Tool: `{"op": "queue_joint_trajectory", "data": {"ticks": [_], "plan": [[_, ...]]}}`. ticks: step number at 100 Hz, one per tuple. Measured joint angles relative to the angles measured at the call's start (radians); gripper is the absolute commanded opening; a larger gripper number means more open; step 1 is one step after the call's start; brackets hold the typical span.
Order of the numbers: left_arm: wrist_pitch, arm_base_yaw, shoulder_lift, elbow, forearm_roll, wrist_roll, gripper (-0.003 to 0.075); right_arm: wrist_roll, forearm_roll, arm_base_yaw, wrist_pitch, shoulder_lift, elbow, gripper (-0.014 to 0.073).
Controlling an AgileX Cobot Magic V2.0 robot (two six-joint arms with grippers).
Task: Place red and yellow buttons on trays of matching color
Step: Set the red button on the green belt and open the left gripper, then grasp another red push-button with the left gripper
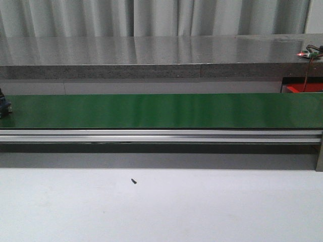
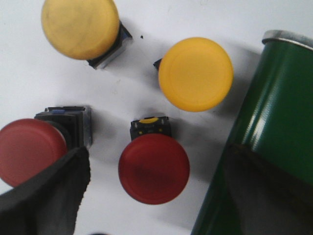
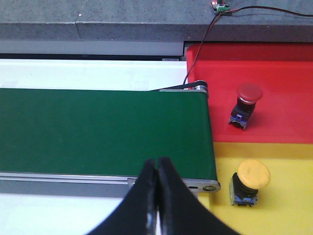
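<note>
Green belt (image 2: pixel 266 132) beside red button (image 2: pixel 154 169)

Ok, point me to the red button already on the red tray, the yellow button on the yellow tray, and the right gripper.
red button (image 3: pixel 249 92), right wrist view, on its red cap.
yellow button (image 3: pixel 253 175), right wrist view, on its yellow cap.
right gripper (image 3: pixel 157 171), right wrist view, where the two closed fingertips meet.

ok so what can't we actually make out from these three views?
- Front view: neither arm, no whole buttons; only a red sliver of the red tray shows behind the green belt.
- Front view: a dark speck on the table, too small to identify.
- Left wrist view: one red button is partly covered by a finger; trays out of frame.
- Right wrist view: red tray and yellow tray are cut by the edges.
</note>
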Motion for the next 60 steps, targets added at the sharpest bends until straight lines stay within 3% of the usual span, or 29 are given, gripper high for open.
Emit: {"op": "queue_joint_trajectory", "data": {"ticks": [48, 55, 60], "plan": [[-0.027, 0.005, 0.037, 0.001, 0.017, -0.003, 0.0542, 0.0, 0.0, 0.0, 0.0, 0.0, 0.0, -0.0066], [-0.027, 0.005, 0.037, 0.001, 0.017, -0.003, 0.0504, 0.0, 0.0, 0.0, 0.0, 0.0, 0.0, -0.0066], [-0.027, 0.005, 0.037, 0.001, 0.017, -0.003, 0.0436, 0.0, 0.0, 0.0, 0.0, 0.0, 0.0, -0.0066]]}}
